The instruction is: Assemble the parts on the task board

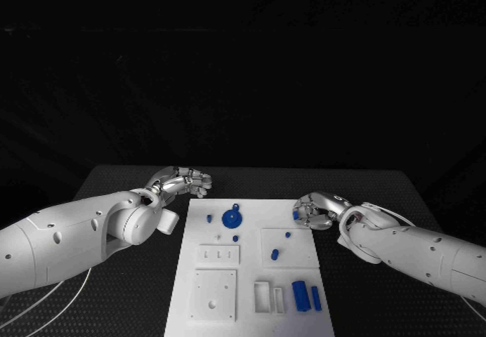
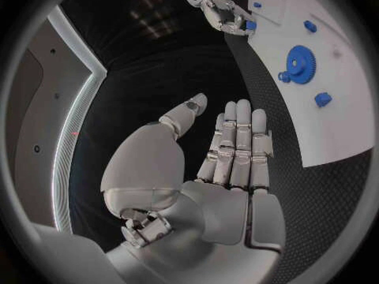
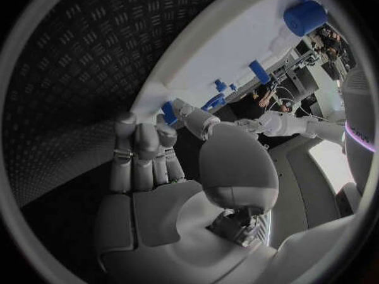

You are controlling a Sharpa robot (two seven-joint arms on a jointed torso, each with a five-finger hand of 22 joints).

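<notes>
Blue part [image 1: 298, 215] pinched by right hand [image 1: 316, 210] at task board [image 1: 253, 309] edge — left hand [image 1: 182, 184] empty (fingers straight, apart).

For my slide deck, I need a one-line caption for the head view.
Right hand pinches a small blue part at the white task board's edge; left hand waits open beside the board.

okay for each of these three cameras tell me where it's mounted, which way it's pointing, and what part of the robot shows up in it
Head view: on the robot's head, looking down at the task board; both white arms and hands show.
Left wrist view: behind the left hand, facing across the table toward the board's end with the blue gear.
Right wrist view: behind the right hand, facing the board's edge, a small blue part at its fingertips.
Shared: head and left wrist views both show the gear.
</notes>
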